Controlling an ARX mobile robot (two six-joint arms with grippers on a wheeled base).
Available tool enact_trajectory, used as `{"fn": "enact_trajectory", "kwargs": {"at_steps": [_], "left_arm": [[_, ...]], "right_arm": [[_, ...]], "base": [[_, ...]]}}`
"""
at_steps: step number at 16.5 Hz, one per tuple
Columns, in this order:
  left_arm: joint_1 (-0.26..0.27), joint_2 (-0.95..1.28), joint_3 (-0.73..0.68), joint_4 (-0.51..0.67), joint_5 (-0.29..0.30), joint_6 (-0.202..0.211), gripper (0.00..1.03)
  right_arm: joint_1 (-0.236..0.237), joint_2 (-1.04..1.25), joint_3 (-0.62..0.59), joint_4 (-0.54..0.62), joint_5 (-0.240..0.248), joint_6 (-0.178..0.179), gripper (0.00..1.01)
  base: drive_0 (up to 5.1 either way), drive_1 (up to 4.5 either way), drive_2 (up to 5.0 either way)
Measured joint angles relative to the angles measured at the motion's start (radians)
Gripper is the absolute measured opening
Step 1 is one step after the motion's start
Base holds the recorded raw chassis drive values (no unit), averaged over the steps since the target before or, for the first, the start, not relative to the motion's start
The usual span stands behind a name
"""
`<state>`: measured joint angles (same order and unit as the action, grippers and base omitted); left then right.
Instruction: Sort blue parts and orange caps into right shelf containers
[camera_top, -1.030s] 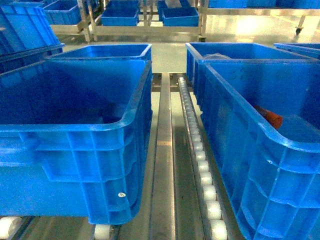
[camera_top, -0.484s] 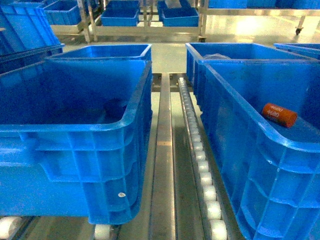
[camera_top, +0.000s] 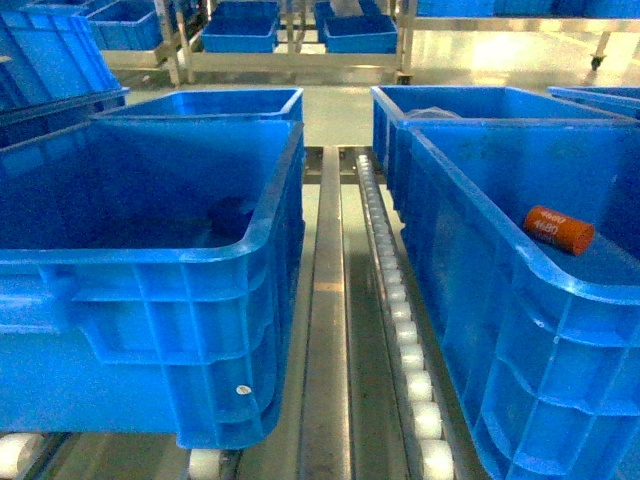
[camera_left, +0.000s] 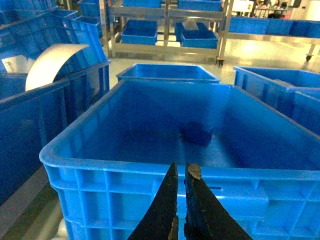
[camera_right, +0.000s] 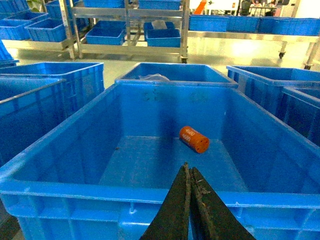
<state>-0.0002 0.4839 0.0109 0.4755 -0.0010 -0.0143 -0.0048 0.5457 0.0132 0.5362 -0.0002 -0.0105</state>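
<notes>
One orange cap (camera_top: 558, 230) with white "4680" print lies on its side on the floor of the right blue crate (camera_top: 470, 180); in the right wrist view the cap (camera_right: 194, 139) rests beyond the near rim (camera_right: 150, 192). My right gripper (camera_right: 188, 168) is shut and empty, just short of that rim. A dark blue part (camera_top: 232, 212) lies in the left blue crate (camera_top: 270, 215), toward its far right corner. In the left wrist view the part (camera_left: 196, 133) shows past the near rim (camera_left: 125, 167). My left gripper (camera_left: 181, 168) is shut and empty. Neither gripper shows in the head view.
A metal rail and a line of white rollers (camera_top: 405, 330) run between the two crates. More blue crates (camera_top: 480, 100) stand behind, and steel racks (camera_top: 290, 40) with crates line the far floor. A tilted crate with a white sheet (camera_left: 55, 60) is at the left.
A second ago the orange cap was a blur low in the right crate; it now lies still. The dark blue part has appeared in the left crate. Nothing in the two crates moved in the last half second.
</notes>
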Motion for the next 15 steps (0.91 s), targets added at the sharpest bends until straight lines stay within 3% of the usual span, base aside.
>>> {"fn": "enact_trajectory", "kwargs": {"at_steps": [10, 12, 15], "left_arm": [[0.000, -0.307, 0.000, -0.298, 0.000, 0.000, 0.02], [0.000, -0.479, 0.000, -0.478, 0.000, 0.000, 0.02], [0.000, -0.477, 0.004, -0.475, -0.003, 0.001, 0.02]], "right_arm": [[0.000, -0.344, 0.000, -0.333, 0.000, 0.000, 0.02], [0.000, -0.400, 0.000, -0.402, 0.000, 0.000, 0.02], [0.000, -0.507, 0.000, -0.542, -0.003, 0.000, 0.02]], "base": [[0.0, 0.00, 0.0], [0.0, 0.00, 0.0], [0.0, 0.00, 0.0]]}}
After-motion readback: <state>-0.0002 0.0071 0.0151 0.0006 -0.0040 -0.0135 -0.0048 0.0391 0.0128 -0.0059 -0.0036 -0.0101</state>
